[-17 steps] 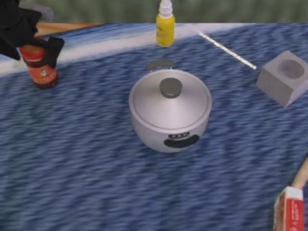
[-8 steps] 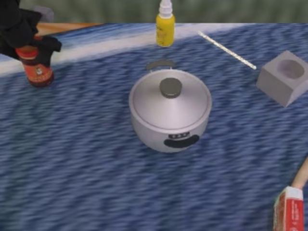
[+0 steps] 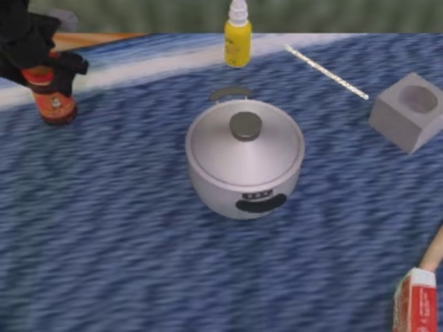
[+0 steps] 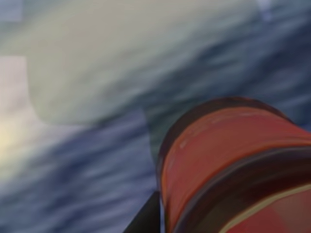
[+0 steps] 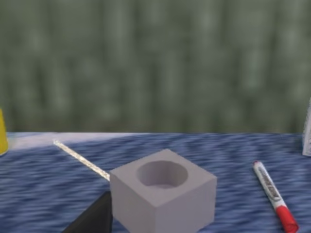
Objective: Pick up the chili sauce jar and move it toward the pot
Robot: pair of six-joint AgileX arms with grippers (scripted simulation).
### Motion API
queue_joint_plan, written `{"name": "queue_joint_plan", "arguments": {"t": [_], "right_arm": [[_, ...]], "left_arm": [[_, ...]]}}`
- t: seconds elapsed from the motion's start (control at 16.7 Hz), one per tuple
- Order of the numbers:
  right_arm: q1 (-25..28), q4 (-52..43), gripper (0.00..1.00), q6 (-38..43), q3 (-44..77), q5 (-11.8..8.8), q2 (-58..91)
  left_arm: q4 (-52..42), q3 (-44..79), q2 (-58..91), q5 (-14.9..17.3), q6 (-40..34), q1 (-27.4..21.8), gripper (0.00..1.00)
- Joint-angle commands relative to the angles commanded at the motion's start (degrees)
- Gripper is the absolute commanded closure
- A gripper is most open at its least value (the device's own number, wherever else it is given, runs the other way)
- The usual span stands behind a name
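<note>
The chili sauce jar (image 3: 55,105), with its orange-red lid and red label, is at the table's far left. My left gripper (image 3: 43,71) is shut on its lid and neck from above. I cannot tell whether the jar's base touches the cloth. In the left wrist view the jar (image 4: 233,165) fills the lower right beside one dark finger (image 4: 146,218). The silver pot (image 3: 245,155), lid on, stands in the middle, well to the right of the jar. My right arm is parked off the right side, outside the top view; its wrist view shows one dark finger (image 5: 95,216) set wide, nothing held.
A yellow white-capped bottle (image 3: 237,38) stands behind the pot. A thin white stick (image 3: 325,71) and a grey cube with a round hollow (image 3: 410,111) lie at the back right. A red-and-white carton (image 3: 415,301) sits at the front right. A red marker (image 5: 274,196) lies beside the cube.
A second ago the jar hung tilted in my left gripper; it has kept about the same tilt and shifted slightly. Nothing has moved in the last half second.
</note>
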Motion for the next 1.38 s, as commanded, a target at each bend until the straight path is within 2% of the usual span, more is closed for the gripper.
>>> {"name": "queue_joint_plan", "arguments": {"t": [0.42,1.02,1.38], "right_arm": [[0.0,0.0,0.00,0.0,0.0,0.0,0.0],[0.0,0.0,0.00,0.0,0.0,0.0,0.0],[0.0,0.0,0.00,0.0,0.0,0.0,0.0]], "left_arm": [[0.0,-0.9,-0.9,-0.1,0.0,0.1,1.00],[-1.7,-25.7,-27.6,-0.3,0.3,1.5,1.00],[-1.9,-27.6,-29.5,-0.3,0.5,1.4,1.00]]}}
